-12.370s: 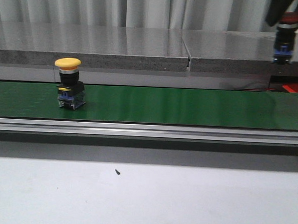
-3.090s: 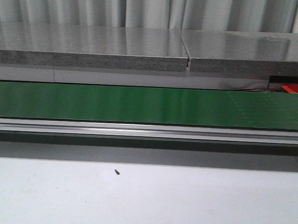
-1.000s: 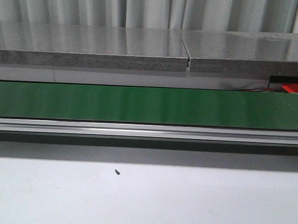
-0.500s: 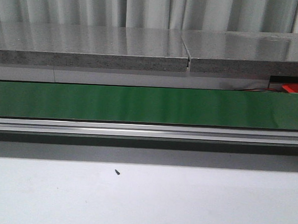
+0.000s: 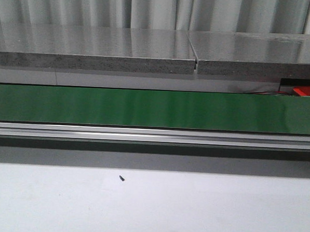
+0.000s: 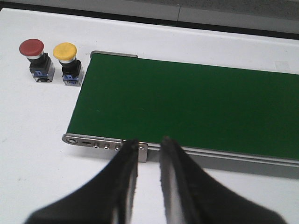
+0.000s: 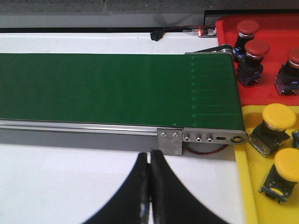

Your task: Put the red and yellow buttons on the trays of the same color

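right wrist view shows red tray (image 7: 275,88) and yellow tray (image 7: 254,182).

Even, bright overhead light is being cast across all three views. Soft streaked glare is being reflected off the green belt (image 5: 155,109) and the grey stone slab (image 5: 91,45) in the front view. A dark shadow band is being thrown beneath the belt's metal rail (image 5: 154,135). The fingers (image 6: 126,186) of the left gripper (image 6: 148,145) and the right gripper (image 7: 149,156) are being rendered black and blurred, while objects farther from them are being kept sharp
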